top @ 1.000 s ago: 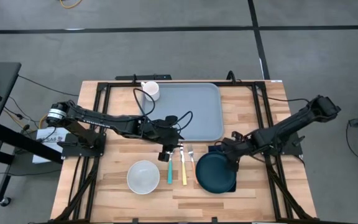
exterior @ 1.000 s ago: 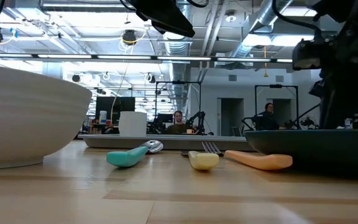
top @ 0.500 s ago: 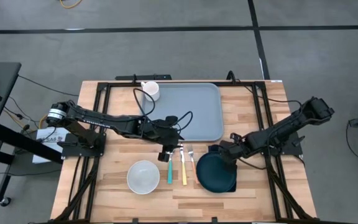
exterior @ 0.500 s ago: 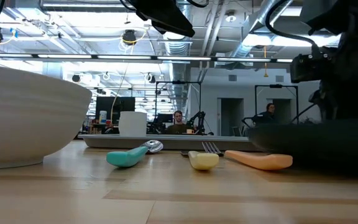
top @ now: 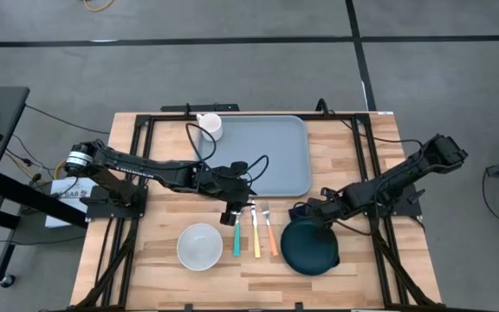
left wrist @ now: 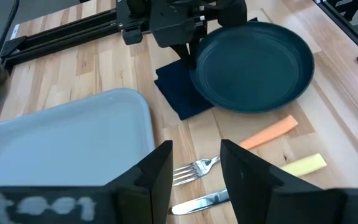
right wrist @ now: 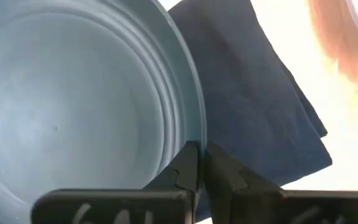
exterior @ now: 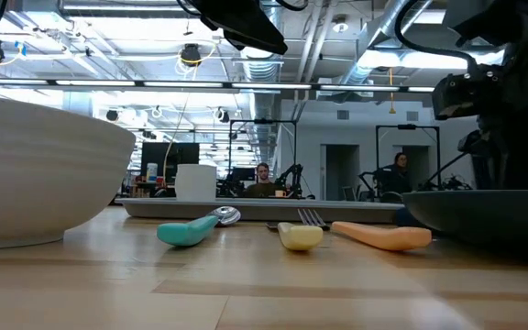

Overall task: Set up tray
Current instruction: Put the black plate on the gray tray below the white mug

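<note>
Tray (top: 265, 156), the large light grey-blue rectangular plastic one with rounded corners and a raised rim, lies at the far middle of the pale wooden bench (top: 163, 269), with nothing inside it yet but a white mug (top: 210, 126) at its far left corner.

Compared with a second ago, the right tool (top: 303, 212) has pressed its fingers together on the rim of the dark navy round plate (top: 310, 247), and the plate has slid toward the near right, still partly over the dark navy folded napkin (left wrist: 180, 90). The left wrist view shows the napkin now partly uncovered beside the plate's edge. This looks like the start of lifting the plate toward the tray, and it frees the napkin for a later pick.

Left tool (left wrist: 194, 171) hovers with fingers spread above the cutlery: a teal-handled spoon (top: 236, 238), a yellow-handled knife (top: 255, 234) and an orange-handled fork (top: 269, 232), side by side between a white round bowl (top: 199, 246) and the plate.
</note>
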Motion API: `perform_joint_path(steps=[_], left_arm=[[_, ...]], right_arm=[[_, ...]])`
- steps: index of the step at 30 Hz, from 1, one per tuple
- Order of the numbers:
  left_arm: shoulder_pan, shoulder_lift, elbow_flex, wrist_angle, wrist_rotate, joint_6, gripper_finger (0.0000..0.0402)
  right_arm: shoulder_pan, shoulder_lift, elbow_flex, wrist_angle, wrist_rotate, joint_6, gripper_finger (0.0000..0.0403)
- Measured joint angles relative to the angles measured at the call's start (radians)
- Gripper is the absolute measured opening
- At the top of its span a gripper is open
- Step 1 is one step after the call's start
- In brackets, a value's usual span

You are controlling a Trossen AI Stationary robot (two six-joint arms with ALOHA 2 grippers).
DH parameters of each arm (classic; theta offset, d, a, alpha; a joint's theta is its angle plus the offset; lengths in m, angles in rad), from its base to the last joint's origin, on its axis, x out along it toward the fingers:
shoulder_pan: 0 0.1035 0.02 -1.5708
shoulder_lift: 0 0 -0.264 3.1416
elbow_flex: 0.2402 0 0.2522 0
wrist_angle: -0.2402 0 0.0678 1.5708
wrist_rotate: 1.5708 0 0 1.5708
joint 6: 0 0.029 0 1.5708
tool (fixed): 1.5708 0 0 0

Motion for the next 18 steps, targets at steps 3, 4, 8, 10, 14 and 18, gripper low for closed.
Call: perform_joint_path(steps=[3,4,8,10,14,18], left_arm=[[0.000,0.000,0.000,0.004,0.000,-0.016,0.0123],[0.000,0.000,0.000,0.004,0.000,-0.020,0.0123],[0.000,0.000,0.000,0.005,0.000,-0.022,0.0123],[0.000,0.000,0.000,0.005,0.000,-0.025,0.0123],[0.001,0.000,0.000,0.005,0.000,-0.025,0.0123],[0.001,0.000,0.000,0.007,0.000,-0.020,0.0123]], right_arm=[[-0.005,0.000,0.000,-0.003,0.000,-0.002,0.0015],[-0.009,0.000,0.002,-0.006,0.000,-0.003,0.0013],[-0.024,0.000,0.033,-0.012,0.001,-0.054,0.0005],[-0.029,0.001,0.060,-0.018,0.004,-0.095,0.0007],[-0.034,0.002,0.140,-0.067,0.017,-0.180,0.0003],[-0.047,0.002,0.230,-0.139,0.025,-0.270,0.0003]])
